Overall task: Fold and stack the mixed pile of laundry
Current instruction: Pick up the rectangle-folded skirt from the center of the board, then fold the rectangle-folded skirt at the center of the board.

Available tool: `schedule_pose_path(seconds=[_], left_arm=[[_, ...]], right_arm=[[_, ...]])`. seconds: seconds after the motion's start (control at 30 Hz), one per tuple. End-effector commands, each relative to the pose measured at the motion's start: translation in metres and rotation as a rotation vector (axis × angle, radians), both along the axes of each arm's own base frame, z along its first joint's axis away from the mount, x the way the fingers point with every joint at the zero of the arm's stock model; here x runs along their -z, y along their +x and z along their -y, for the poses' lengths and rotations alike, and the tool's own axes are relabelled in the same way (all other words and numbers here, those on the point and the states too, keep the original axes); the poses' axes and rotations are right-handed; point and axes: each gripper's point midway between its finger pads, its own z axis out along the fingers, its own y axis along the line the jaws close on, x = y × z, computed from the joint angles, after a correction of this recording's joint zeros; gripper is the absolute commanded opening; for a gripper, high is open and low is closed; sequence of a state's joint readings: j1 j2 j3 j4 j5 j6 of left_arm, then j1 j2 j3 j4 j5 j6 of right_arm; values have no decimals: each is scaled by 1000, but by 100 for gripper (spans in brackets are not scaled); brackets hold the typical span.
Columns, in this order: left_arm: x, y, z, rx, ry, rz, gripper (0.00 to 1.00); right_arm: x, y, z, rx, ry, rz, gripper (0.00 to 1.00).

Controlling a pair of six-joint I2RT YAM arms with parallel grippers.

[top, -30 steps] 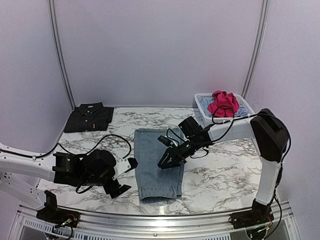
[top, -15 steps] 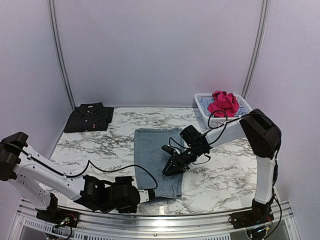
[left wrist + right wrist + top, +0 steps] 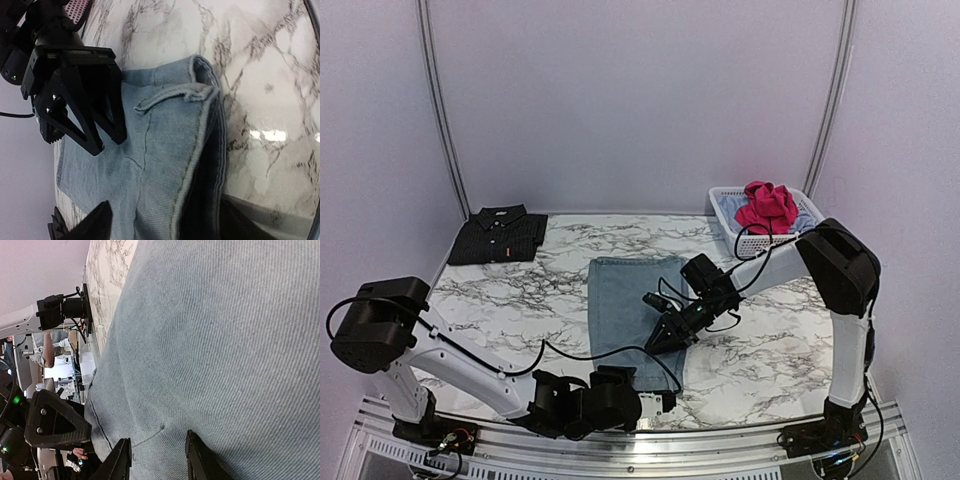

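Top view: the jeans (image 3: 625, 300) lie flat at centre, the black shirt (image 3: 498, 237) folded at upper left, and the pink garment (image 3: 767, 205) in the basket (image 3: 750, 243) at upper right.
Left wrist view: the left gripper (image 3: 170, 227) gapes around the jeans' hem at the bottom.
Right wrist view: the right gripper (image 3: 159, 460), fingers partly apart, presses on denim. I cannot tell whether it pinches the cloth.

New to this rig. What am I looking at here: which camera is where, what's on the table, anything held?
Two robot arms bolted at the near edge of a marble table, each with a two-finger gripper. The wide picture looks down from above and behind; the other two come from wrist cameras. On it lie a denim piece, a folded black shirt and a white basket holding a pink garment. The left gripper is open around the denim's near hem. The right gripper rests its tips on the denim; grip unclear.
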State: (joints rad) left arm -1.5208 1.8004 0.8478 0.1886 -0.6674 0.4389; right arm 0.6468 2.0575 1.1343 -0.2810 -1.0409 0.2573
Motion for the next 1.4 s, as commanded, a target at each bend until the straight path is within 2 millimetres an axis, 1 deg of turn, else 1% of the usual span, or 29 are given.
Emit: schedule_pose_path(seconds=[0.0,0.1,0.17,0.2,0.23,0.3,0.37,0.5,0.57,0.6,0.67,0.73,0.83,0.9,0.97,1.03,1.07,1.13,1.17,1.23,1.27,1.33,1.37], left_arm=[[-14,16,13,-28,-32,58,63],[-19,23,14,-23,-30,59,44],[-22,28,13,-28,-18,50,25],[-24,28,14,-26,-15,31,17],[-28,26,14,-20,-8,13,11],[-35,19,14,5,-14,-36,6],[-39,8,9,26,-8,-99,1],[-45,-16,-4,65,1,-226,0],[-49,-25,-10,76,4,-281,0],[-51,-28,-13,73,3,-304,0],[-59,-32,-15,73,-6,-336,0],[-69,-35,-16,68,-23,-360,0],[-84,-34,-17,57,-36,-384,0],[-97,-27,-19,32,-55,-399,0],[-112,-16,-21,3,-94,-418,0],[-126,-5,-24,-17,-134,-433,0],[-132,0,-25,-22,-148,-438,0],[-138,3,-26,-11,-160,-464,0],[-138,3,-26,-5,-158,-479,0],[-135,-2,-27,18,-143,-503,0],[-132,-5,-28,31,-133,-518,0],[-125,-13,-29,52,-121,-551,0],[-123,-17,-30,67,-115,-569,0]], right_arm=[[30,-9,15,14,-89,-16,38],[31,-13,15,9,-88,-21,38],[29,-18,12,-6,-84,-22,38],[28,-19,11,-15,-82,-20,38],[26,-20,9,-23,-80,-19,38],[16,-15,6,-28,-61,-3,38],[0,-1,3,-21,-50,35,38],[-33,35,-9,-16,-13,127,39],[-41,42,-18,-31,10,140,39],[-41,42,-24,-44,21,134,39],[-33,34,-33,-76,28,117,39],[-19,19,-41,-115,20,98,38],[1,-14,-52,-172,10,61,37],[10,-38,-54,-209,2,40,36],[17,-61,-51,-226,-5,21,36],[21,-82,-46,-237,-9,-2,36],[21,-96,-46,-254,-11,-17,36],[14,-118,-49,-290,4,-22,36],[8,-125,-50,-298,11,-23,37],[-2,-127,-52,-293,25,-27,38],[-8,-122,-52,-280,28,-17,39],[-18,-101,-50,-241,30,16,41],[-27,-84,-51,-218,37,44,41]])
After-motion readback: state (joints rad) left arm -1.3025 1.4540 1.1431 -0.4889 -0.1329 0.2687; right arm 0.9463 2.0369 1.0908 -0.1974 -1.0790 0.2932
